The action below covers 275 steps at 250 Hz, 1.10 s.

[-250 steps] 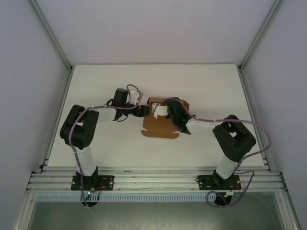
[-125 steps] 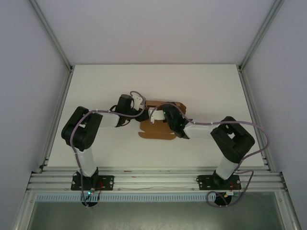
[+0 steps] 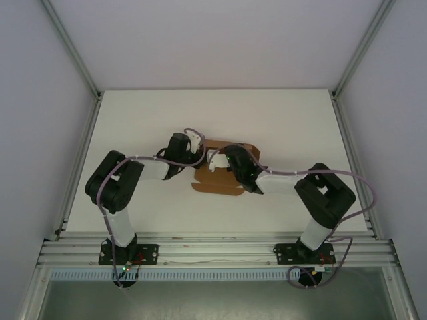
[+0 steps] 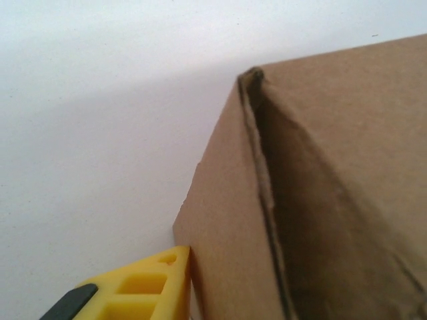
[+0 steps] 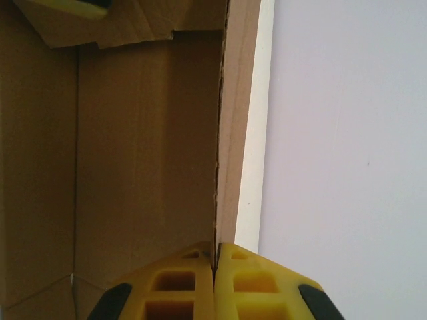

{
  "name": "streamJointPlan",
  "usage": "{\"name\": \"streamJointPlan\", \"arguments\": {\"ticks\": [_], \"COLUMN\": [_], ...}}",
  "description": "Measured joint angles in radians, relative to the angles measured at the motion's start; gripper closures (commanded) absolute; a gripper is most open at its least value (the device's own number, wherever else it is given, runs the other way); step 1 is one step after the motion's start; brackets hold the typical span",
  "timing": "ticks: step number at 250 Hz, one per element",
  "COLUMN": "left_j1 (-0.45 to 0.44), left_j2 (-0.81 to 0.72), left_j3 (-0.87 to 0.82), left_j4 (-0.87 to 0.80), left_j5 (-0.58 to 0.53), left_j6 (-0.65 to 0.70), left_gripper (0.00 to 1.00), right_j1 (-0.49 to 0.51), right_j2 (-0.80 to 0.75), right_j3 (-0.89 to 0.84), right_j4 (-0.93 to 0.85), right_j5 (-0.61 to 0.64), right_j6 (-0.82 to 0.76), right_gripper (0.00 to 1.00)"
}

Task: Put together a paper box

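The paper box (image 3: pixel 217 181), plain brown cardboard and partly folded up, lies at the table's middle between both arms. My right gripper (image 5: pixel 215 257) is shut on the top edge of an upright side wall (image 5: pixel 230 133), and the box's inner floor (image 5: pixel 147 147) spreads to its left. My left gripper (image 3: pixel 202 157) is at the box's left end. One yellow finger (image 4: pixel 153 280) presses the outside of a raised panel (image 4: pixel 227 220), and cardboard hides the other. A yellow and black fingertip (image 5: pixel 73 5) also peeks over a flap at the top left of the right wrist view.
The white table (image 3: pixel 133 120) spreads out on every side of the box. Aluminium frame rails (image 3: pixel 213 247) run along the near edge by the arm bases, and pale walls enclose the sides and back.
My left gripper has moved right up to the box's left end and narrowed its jaws onto the panel. The right gripper and box have shifted slightly left, with the box's back part folded more upright.
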Motion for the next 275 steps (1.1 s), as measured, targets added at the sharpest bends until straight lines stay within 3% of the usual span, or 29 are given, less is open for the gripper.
{"name": "streamJointPlan", "arguments": {"ticks": [59, 74, 101, 140, 189, 223, 275], "left_j1": [-0.004, -0.007, -0.015, -0.02, -0.028, -0.035, -0.043], "left_j2": [0.0, -0.001, -0.001, -0.001, -0.001, -0.001, -0.001], "left_j3": [0.006, 0.007, 0.006, 0.006, 0.006, 0.006, 0.006], "left_j4": [0.011, 0.023, 0.028, 0.028, 0.026, 0.026, 0.026], "left_j5": [-0.029, -0.029, -0.028, -0.024, -0.021, -0.02, -0.019], "left_j6": [0.018, 0.019, 0.03, 0.055, 0.078, 0.079, 0.079], "left_gripper": [0.84, 0.84, 0.84, 0.84, 0.84, 0.84, 0.84], "right_j1": [0.014, 0.016, 0.016, -0.006, -0.147, -0.219, -0.24], "right_j2": [-0.037, -0.066, -0.134, -0.243, -0.29, -0.211, -0.032], "right_j3": [0.019, 0.019, 0.019, 0.029, 0.135, 0.279, 0.416], "right_j4": [-0.103, -0.138, -0.2, -0.283, -0.397, -0.488, -0.586], "right_j5": [-0.027, -0.048, -0.089, -0.192, -0.391, -0.487, -0.65], "right_j6": [0.169, 0.222, 0.323, 0.521, 0.851, 1.027, 1.136], "right_gripper": [0.58, 0.35, 0.27, 0.23, 0.23, 0.32, 0.38]}}
